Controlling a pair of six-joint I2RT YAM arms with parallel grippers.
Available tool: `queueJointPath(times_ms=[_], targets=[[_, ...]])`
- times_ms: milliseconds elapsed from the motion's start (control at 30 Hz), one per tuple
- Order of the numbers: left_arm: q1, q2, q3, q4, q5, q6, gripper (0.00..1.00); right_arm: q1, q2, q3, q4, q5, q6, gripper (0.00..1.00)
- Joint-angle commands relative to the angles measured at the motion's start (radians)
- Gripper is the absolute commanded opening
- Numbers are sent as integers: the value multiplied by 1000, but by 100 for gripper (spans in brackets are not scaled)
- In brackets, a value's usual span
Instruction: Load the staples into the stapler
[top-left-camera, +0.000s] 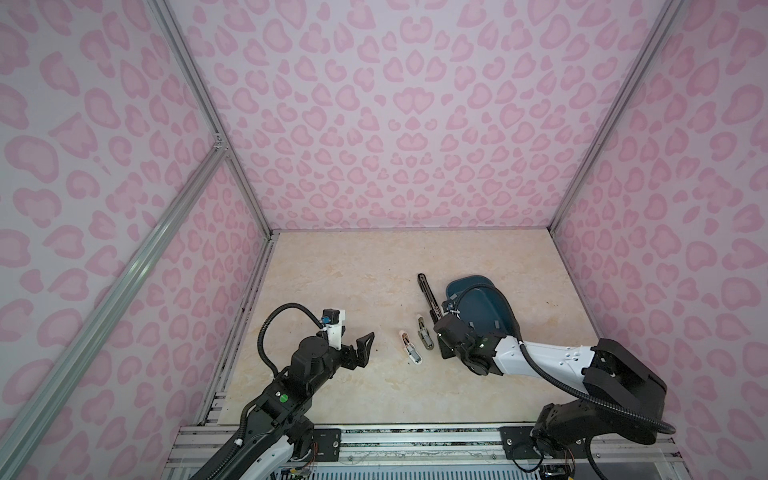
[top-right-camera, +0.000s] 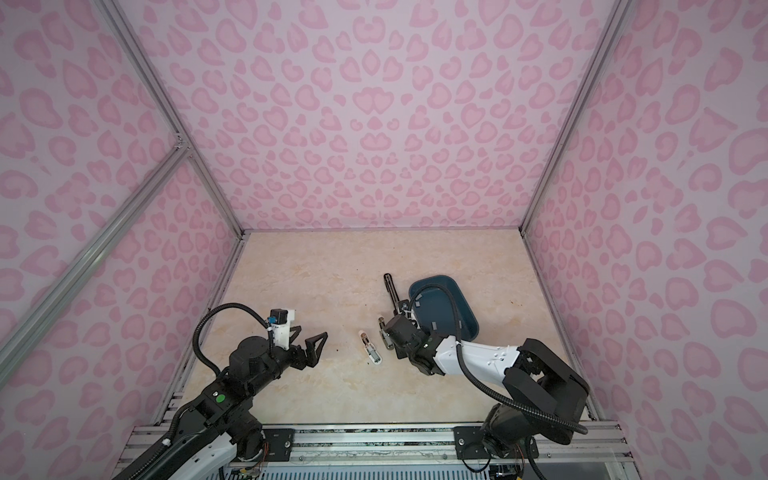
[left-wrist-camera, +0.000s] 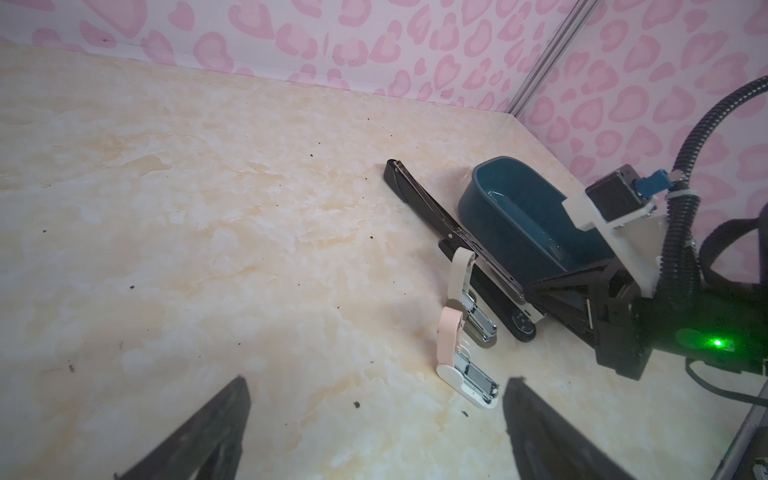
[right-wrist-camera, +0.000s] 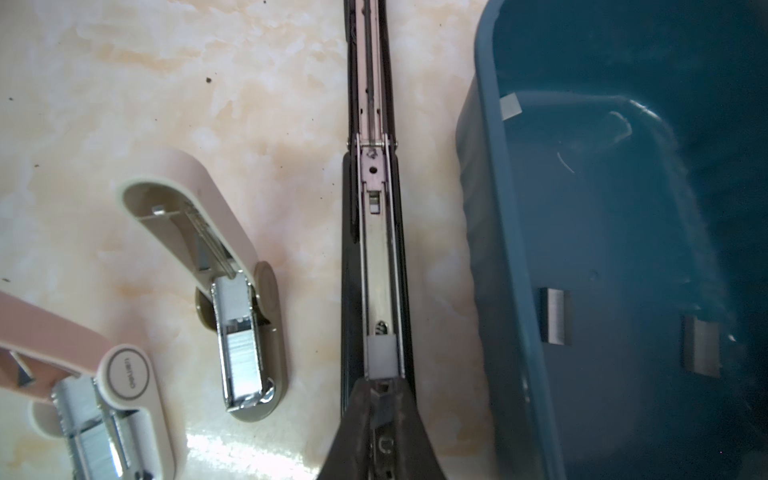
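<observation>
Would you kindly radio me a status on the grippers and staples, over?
Left gripper open, empty. Right gripper nearly shut over open black stapler, staple strip at its tips. Spare strips in blue bin. Cream stapler, pink stapler beside, not blocking.

Two small staplers (right-wrist-camera: 237, 345); one long black stapler (right-wrist-camera: 380, 257); one blue tub (right-wrist-camera: 498, 208); several staples strips (right-wrist-camera: 555, 316) visible.

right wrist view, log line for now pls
right gripper: over open black stapler | staple strip: in its channel at gripper tips, grip unclear | left gripper: open, empty
</observation>
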Motion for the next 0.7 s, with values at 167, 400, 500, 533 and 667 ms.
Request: queueJointPath(times_ms=[167,400,500,533,667], targets=[[1,-9,-7,24,0,-1,96,1,-17,0,-34,37,4,14],[1,-9,-7,23,1,0,96,-12,-80,20,-50,68,-14,15],[1,-10,-7,25,0,0,96,-35,-72,28,-48,44,-14,15],[1,-10,-8,25,0,0,96,-43,-60,33,-50,36,-12,15],[1,-7,-6,27,1,0,96,-52,-17,43,-37,10,-15,14]])
